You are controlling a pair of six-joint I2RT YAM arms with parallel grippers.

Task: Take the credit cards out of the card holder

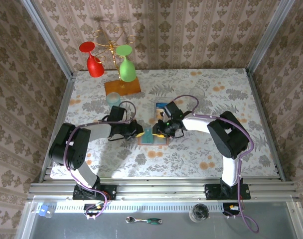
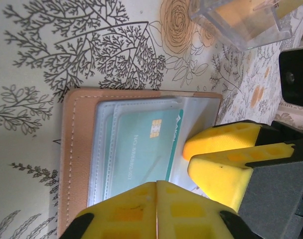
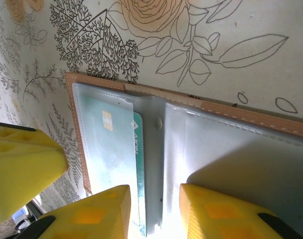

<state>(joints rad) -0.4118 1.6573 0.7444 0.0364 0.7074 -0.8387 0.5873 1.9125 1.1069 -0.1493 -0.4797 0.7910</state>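
The card holder (image 2: 76, 149) lies open on the floral table, tan leather with clear sleeves (image 3: 231, 159). A teal credit card (image 2: 141, 149) sits in one sleeve, its edge sticking out toward the middle fold (image 3: 137, 144). My left gripper (image 2: 156, 199) is shut, its yellow tips together over the near edge of that sleeve; whether anything is pinched between them is hidden. My right gripper (image 3: 154, 214) is open, one finger on each side of the fold, pressing on the holder (image 1: 154, 138). A blue and tan item lies in the clear plastic container just behind the holder.
At the back left, a glass rack on an orange wooden base (image 1: 122, 87) holds a red and a green glass. A small clear cup (image 1: 113, 98) stands in front of it. A clear plastic container (image 2: 241, 20) sits beyond the holder. Patterned walls enclose the table.
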